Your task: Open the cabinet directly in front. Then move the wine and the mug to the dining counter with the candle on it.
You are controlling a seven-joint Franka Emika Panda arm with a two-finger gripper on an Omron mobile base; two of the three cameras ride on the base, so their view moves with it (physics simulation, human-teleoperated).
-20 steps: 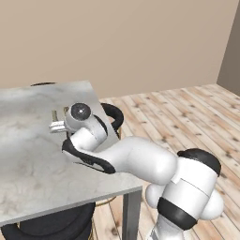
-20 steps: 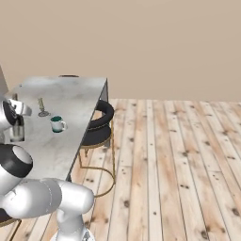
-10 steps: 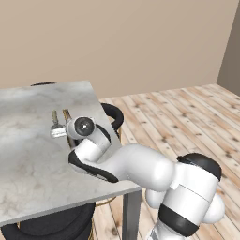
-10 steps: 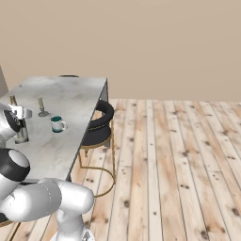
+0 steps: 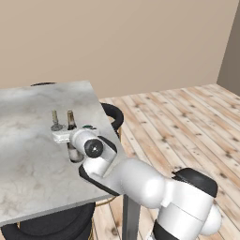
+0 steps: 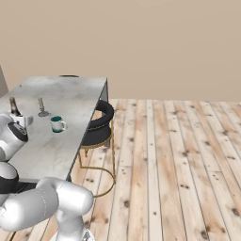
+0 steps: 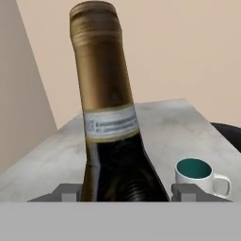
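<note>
The gripper (image 7: 124, 193) has its two fingers closed on either side of the wine (image 7: 110, 136), which is held tilted over the dining counter (image 6: 70, 136). At the bottle's four o'clock the mug (image 7: 200, 175) is sitting; the candle (image 6: 43, 108) is standing near the mug.

You get no readable text here: the wine (image 7: 110, 136) carries a pale label (image 7: 111, 123) with two lines of print, too blurred to make out any words.
</note>
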